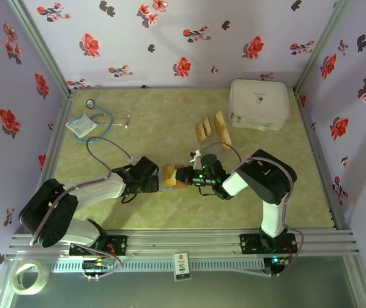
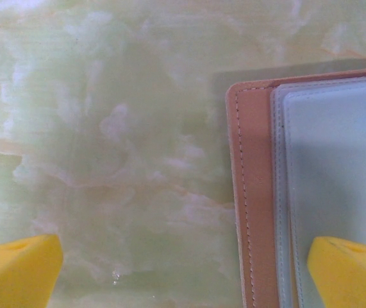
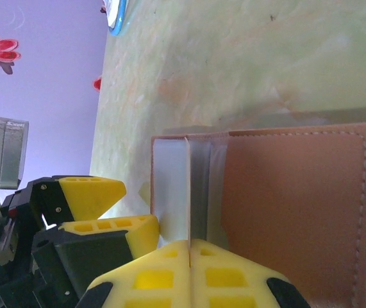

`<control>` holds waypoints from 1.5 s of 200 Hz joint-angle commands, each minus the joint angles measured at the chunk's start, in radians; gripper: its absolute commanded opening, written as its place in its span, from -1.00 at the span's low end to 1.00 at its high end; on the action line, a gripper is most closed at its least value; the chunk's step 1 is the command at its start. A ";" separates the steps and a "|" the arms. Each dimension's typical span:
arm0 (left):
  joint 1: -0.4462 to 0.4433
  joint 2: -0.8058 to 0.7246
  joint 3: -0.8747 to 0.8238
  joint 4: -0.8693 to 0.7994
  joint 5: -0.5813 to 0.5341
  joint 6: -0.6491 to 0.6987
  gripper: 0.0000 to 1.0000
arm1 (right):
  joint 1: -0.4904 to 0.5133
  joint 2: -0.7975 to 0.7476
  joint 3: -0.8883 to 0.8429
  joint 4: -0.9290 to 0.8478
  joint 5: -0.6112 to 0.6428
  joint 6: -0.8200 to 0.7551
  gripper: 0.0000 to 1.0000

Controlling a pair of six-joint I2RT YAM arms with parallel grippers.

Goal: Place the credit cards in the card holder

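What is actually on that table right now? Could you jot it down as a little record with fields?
holder: reddish-brown leather-like card holder, lying open between the grippers
right gripper: shut, pinching one clear plastic sleeve of the holder
left gripper: open, one fingertip over the holder's sleeves
cards: thin tan rectangular credit cards, loose on the table beyond the holder
elsewhere: white rounded zippered case, far right corner; blue-tubed stethoscope, far left

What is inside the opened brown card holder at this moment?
Pale, see-through plastic sleeves lie inside the card holder; no card shows in them. The right gripper pinches one sleeve, and one finger of the left gripper covers a corner, so that part is hidden.
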 commanded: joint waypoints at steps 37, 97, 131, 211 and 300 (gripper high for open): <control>-0.004 0.025 -0.038 -0.059 -0.041 -0.008 0.99 | -0.003 0.018 -0.024 0.047 0.004 0.013 -1.00; -0.003 0.026 -0.036 -0.059 -0.041 -0.007 0.99 | -0.013 0.023 -0.041 0.071 0.009 0.024 -1.00; -0.004 0.028 -0.037 -0.059 -0.041 -0.006 0.99 | -0.019 0.035 -0.046 0.094 0.010 0.035 -1.00; -0.004 0.030 -0.034 -0.060 -0.040 -0.006 0.99 | -0.026 0.072 -0.034 0.145 -0.030 0.064 -1.00; -0.005 0.039 -0.031 -0.058 -0.039 -0.008 0.99 | -0.057 0.076 -0.029 0.156 -0.051 0.070 -1.00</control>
